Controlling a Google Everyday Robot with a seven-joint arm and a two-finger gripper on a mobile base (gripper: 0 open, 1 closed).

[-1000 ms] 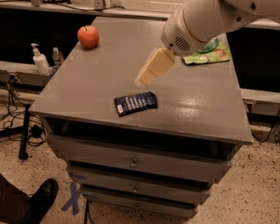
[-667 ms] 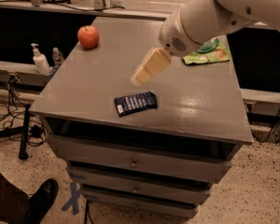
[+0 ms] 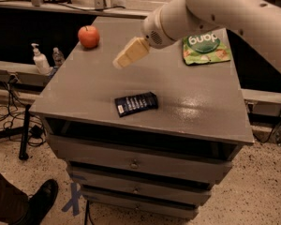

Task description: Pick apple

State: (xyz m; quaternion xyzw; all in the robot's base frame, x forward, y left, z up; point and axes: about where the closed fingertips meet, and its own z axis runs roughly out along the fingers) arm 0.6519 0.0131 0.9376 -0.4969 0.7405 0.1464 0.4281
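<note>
Gripper [image 3: 125,57] hangs above the grey cabinet top [image 3: 84,95], towards the back left, pointing down and left at the surface in front of the apple. It is not touching the surface or any object. Against the frame a second ago it sits further left and further back, so the gap to the apple is narrower, though the two are still apart. I cannot tell whether the gripper is open or closed; it reads as one cream wedge from here.

Apple: red-orange, upright with the stem up, at the back left corner of the top. Same spot as before.

Dark blue packet [image 3: 136,103] lies flat near the front edge, unmoved and well clear of the gripper.

Green snack bag [image 3: 205,48] is at the back right. The white arm [image 3: 215,8] covered most of it earlier; now its printed face is largely in view below the arm.

Off the cabinet to the left are a white pump bottle [image 3: 39,59] and a smaller bottle [image 3: 58,56] on a lower ledge. A dark shoe [image 3: 40,203] sits on the floor at bottom left. All are unchanged.
</note>
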